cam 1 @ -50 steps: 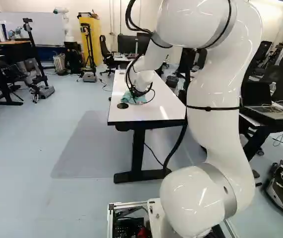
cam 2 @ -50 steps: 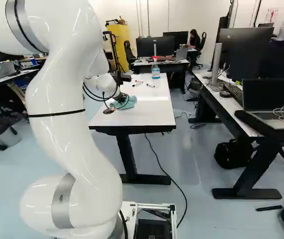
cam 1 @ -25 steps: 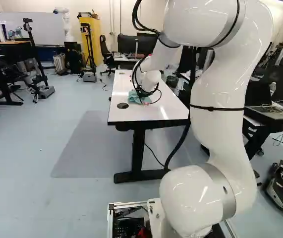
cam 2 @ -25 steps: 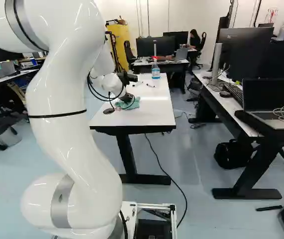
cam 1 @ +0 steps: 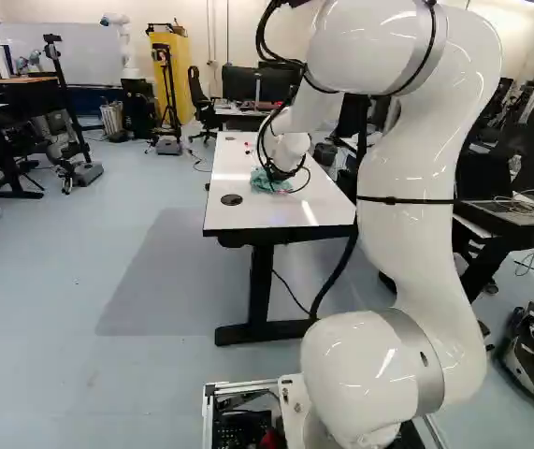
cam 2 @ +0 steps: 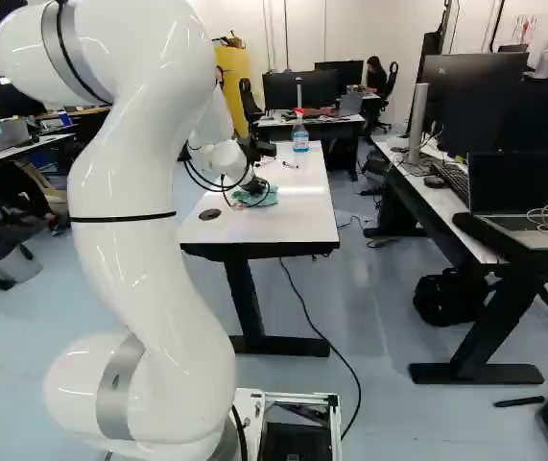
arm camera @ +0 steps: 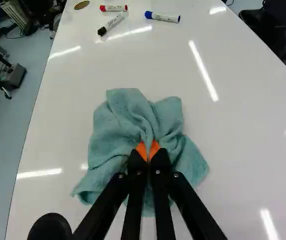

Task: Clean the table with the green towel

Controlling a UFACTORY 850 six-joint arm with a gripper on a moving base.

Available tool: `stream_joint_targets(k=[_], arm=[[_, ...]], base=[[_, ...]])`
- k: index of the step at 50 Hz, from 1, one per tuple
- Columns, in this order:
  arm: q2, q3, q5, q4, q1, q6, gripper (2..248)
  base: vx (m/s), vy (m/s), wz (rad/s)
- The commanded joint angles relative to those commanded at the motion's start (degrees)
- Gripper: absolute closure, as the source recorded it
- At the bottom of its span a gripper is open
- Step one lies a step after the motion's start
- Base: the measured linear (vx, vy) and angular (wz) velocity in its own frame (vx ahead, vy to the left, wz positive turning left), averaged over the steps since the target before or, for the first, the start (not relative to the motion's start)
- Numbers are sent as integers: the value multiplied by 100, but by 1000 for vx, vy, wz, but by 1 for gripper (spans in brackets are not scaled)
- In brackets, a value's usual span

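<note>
While on tbl (arm camera: 248, 160), grn towel (arm camera: 120, 125) in gripper (cam 2: 257, 186).

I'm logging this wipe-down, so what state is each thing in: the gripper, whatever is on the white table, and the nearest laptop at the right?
Black two-fingered gripper: shut on the towel
Green cloth towel: bunched, spread on the table
White marker with red cap: capped, lying
White marker with black cap: capped, lying
White marker with blue cap: capped, lying
Clear spray bottle: upright
Black-screened laptop: open

The white table (arm camera: 248, 155) bears towel (arm camera: 117, 125), three markers (arm camera: 163, 17), bottle (cam 2: 300, 139).
</note>
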Motion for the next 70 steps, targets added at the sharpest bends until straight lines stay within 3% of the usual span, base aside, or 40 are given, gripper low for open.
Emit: stream_joint_targets(k=[27, 70], arm=[[277, 89, -119, 0, 1, 0, 226], [1508, 924, -1451, 0, 17, 0, 226]], base=[[0, 0, 0], [0, 0, 0]])
